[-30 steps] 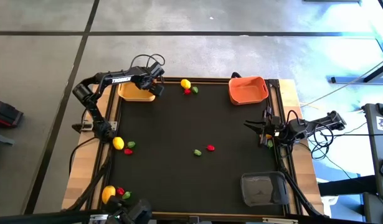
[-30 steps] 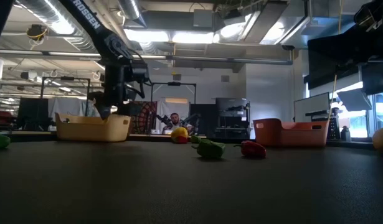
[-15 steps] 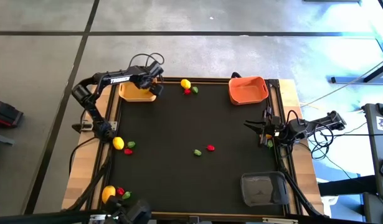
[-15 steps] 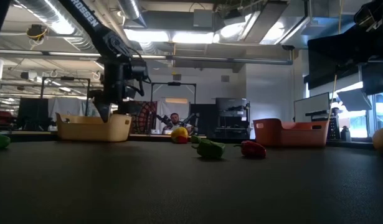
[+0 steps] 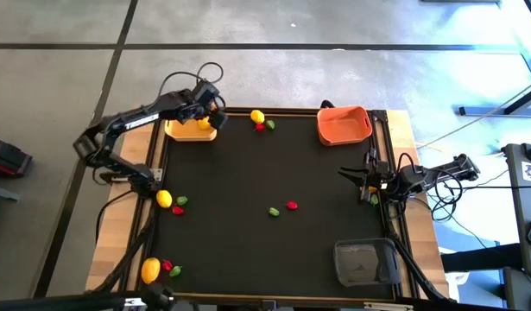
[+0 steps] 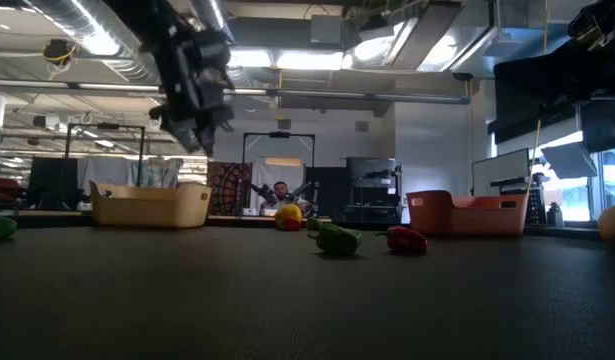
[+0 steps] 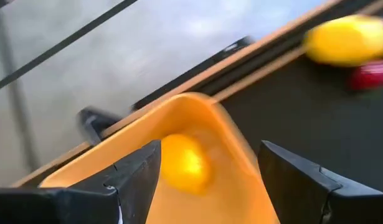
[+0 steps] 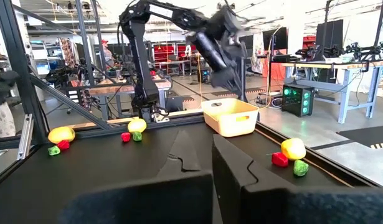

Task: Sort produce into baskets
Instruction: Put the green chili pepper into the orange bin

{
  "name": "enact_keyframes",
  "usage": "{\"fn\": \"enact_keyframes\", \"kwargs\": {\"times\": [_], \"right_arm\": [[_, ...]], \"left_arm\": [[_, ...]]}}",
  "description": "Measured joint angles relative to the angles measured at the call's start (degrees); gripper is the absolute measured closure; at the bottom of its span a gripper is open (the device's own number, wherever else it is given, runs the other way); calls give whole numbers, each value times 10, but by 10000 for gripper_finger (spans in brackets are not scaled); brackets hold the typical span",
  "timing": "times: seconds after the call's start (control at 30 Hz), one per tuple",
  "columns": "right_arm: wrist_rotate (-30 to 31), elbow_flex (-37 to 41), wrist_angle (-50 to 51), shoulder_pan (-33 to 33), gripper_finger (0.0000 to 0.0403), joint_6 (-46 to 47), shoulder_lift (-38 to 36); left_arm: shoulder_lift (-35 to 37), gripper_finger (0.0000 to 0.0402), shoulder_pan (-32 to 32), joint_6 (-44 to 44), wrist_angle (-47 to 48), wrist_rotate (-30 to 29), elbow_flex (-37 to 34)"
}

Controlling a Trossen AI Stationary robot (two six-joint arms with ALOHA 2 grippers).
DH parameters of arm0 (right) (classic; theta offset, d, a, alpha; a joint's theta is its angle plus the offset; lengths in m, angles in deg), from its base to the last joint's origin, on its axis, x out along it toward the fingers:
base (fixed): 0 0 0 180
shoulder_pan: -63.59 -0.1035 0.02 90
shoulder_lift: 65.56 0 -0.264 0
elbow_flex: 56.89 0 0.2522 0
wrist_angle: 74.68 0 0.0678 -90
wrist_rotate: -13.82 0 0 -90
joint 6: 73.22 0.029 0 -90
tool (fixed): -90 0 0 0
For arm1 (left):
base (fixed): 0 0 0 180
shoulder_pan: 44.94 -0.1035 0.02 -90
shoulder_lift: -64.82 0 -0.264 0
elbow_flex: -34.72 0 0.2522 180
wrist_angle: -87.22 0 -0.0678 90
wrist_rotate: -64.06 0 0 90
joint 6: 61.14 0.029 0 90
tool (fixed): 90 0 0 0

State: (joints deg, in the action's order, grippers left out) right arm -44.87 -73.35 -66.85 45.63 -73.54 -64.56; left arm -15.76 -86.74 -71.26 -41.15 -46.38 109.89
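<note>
We see our left gripper (image 5: 206, 111) has lifted off the yellow basket (image 5: 186, 130), fingers apart, a lemon (image 7: 184, 163) now lying below them, one piece sorted; our right gripper (image 5: 353, 175) waits, fingers together.

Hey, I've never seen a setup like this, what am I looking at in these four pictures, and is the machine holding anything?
Two dark robot arms work at a black-topped table, sorting toy produce into bins. One picture looks straight down, one looks level across the table, and two come from cameras on the arms' wrists. The left gripper hangs open and empty above the yellow-orange plastic bin, where a yellow lemon-like toy lies. The right gripper waits shut at the table's right edge, holding nothing. An orange-red bin and a dark grey translucent bin also stand there. Small yellow, red and green pieces lie in clusters, like the red and green pair mid-table.
</note>
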Motion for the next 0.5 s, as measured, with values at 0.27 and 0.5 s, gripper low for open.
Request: {"fn": "enact_keyframes", "kwargs": {"times": [0.27, 0.5], "right_arm": [[0, 0, 0, 0, 402, 1, 0], [0, 0, 0, 0, 402, 2, 0]], "left_arm": [[62, 142, 112, 40, -20, 104, 1], [58, 143, 220, 57, -46, 131, 0]]}}
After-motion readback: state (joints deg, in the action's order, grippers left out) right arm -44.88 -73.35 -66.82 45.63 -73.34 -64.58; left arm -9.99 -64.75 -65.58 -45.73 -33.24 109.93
